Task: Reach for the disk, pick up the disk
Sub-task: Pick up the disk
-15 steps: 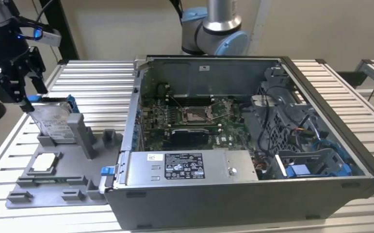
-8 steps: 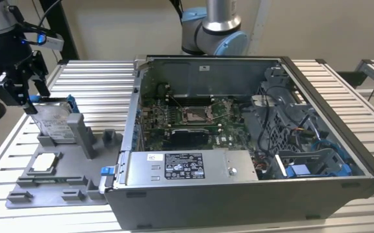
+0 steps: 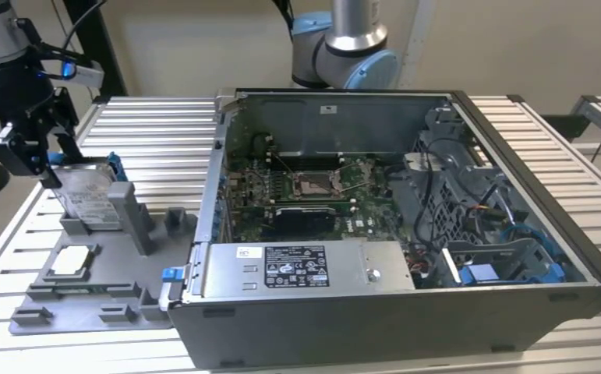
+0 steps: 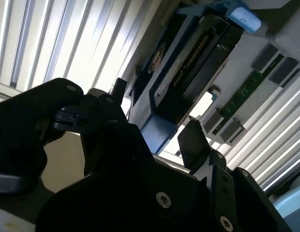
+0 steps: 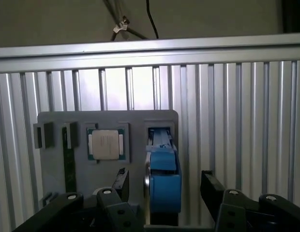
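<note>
The disk (image 3: 89, 196) is a silver drive with a white label and blue side rails. It stands on edge in a slot of the grey holder tray (image 3: 113, 269) at the exterior view's left. My gripper (image 3: 48, 165) hangs at the disk's upper end. In the first wrist view the disk (image 5: 164, 178) shows edge-on as a blue rail, and my gripper (image 5: 164, 186) is open with one black finger on each side of it and a gap at each. In the second wrist view the disk (image 4: 188, 60) lies just beyond the open gripper (image 4: 157, 116).
A small square chip (image 3: 72, 261) (image 5: 105, 144) sits in the same tray, beside a green strip (image 5: 69, 164). An open computer case (image 3: 383, 234) stands close at the exterior view's right. A second arm's base (image 3: 342, 47) rises behind it. The slatted metal table (image 3: 154, 132) carries everything.
</note>
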Available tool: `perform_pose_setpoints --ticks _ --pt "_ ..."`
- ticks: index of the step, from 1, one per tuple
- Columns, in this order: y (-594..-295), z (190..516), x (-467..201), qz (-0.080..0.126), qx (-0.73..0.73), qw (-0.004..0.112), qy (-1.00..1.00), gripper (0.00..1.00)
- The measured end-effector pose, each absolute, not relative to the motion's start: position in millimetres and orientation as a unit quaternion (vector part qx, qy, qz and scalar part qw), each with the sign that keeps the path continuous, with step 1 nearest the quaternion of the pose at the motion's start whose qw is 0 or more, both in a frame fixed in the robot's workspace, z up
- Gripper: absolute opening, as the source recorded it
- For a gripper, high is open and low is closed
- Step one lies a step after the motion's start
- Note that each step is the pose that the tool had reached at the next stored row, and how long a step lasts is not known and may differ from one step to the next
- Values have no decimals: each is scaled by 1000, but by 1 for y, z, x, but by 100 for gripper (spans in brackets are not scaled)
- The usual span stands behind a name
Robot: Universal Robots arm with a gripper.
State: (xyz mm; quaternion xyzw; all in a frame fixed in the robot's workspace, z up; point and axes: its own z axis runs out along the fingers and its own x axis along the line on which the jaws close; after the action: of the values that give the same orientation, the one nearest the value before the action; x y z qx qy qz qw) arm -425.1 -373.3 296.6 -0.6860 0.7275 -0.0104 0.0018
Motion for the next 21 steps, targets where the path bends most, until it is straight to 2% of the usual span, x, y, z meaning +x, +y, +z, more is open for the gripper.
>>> perform_pose_setpoints --ticks 21 --pt "-376 270 -426 -11 -686 3 727 100"
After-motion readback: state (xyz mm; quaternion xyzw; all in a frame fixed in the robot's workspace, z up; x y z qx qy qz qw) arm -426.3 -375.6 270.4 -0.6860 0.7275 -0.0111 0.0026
